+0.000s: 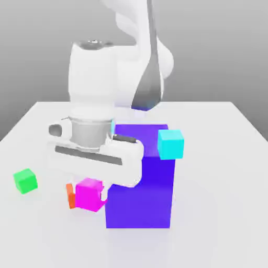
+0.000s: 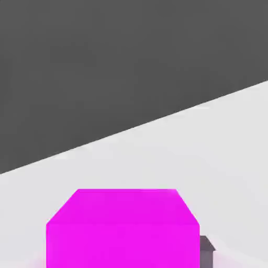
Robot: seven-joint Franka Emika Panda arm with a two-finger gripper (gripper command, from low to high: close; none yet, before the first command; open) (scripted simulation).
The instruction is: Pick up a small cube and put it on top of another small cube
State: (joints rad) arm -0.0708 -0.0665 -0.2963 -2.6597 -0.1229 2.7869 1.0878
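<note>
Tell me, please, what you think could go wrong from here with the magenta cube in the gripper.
The magenta cube appears gripped between the fingers and, in the exterior view, overlaps the big purple block; moving toward that view's right might knock the two together. The orange cube shows right beside it, so a low sideways move could nudge it. The cyan cube appears at the purple block's upper corner; a passing hand might hit it.

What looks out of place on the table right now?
The small cyan cube juts past the large blue block's edge on the exterior view's right; it looks precarious, though I cannot tell what supports it.
</note>
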